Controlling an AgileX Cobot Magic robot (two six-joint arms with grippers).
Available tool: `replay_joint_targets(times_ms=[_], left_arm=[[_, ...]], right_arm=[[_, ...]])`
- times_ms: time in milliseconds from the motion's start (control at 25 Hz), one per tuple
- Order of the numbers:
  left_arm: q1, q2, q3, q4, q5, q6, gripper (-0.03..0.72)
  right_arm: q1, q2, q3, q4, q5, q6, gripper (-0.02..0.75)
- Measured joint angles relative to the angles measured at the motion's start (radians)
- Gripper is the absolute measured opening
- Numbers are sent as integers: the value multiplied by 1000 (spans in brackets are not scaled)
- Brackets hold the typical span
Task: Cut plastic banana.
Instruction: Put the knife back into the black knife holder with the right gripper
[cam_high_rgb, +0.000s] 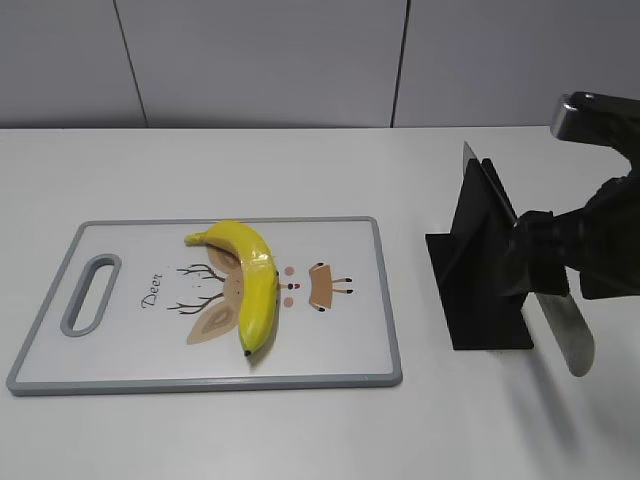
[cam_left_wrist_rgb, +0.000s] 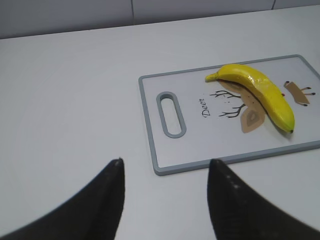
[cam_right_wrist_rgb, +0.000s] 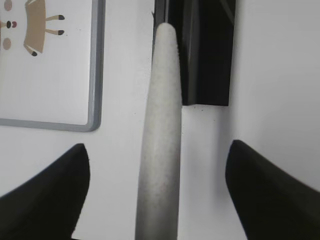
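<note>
The left gripper (cam_left_wrist_rgb: 165, 200) stood spread and empty at the frame's bottom. Left of centre, the plastic banana (cam_high_rgb: 250, 282) lay on the cutting board (cam_high_rgb: 120, 365), stem upper-left, tip lower-right. At right, the right gripper (cam_high_rgb: 545, 262) stood open around a knife (cam_high_rgb: 563, 330) at its black stand (cam_high_rgb: 478, 262).

The right arm's matte black blocky gripper (cam_high_rgb: 560, 262) ends a dark wrist. The left arm's black gripper (cam_left_wrist_rgb: 166, 192) shows 2 smooth, tapering, pointed plastic fingers (cam_left_wrist_rgb: 112, 192).
</note>
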Motion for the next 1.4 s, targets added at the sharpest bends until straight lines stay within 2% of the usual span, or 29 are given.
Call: replay_joint_targets(times_ms=[320, 480, 600, 1000, 1200, 1400], left_arm=[[0, 0, 0, 0, 0, 0, 520], [0, 0, 0, 0, 0, 0, 611], [0, 0, 0, -1, 0, 0, 634], [0, 0, 0, -4, 0, 0, 578], [0, 0, 0, -5, 0, 0, 576], [0, 0, 0, -7, 0, 0, 575]], right_arm=[[0, -191, 0, 30, 18, -236, 657], [0, -334, 2, 32, 116, -372, 657], [0, -452, 44, 32, 144, -425, 655], [0, -914, 264, 24, 199, -447, 573], [0, -1088, 317, 9, 291, -448, 571], [0, -1208, 325, -3, 306, -446, 571]])
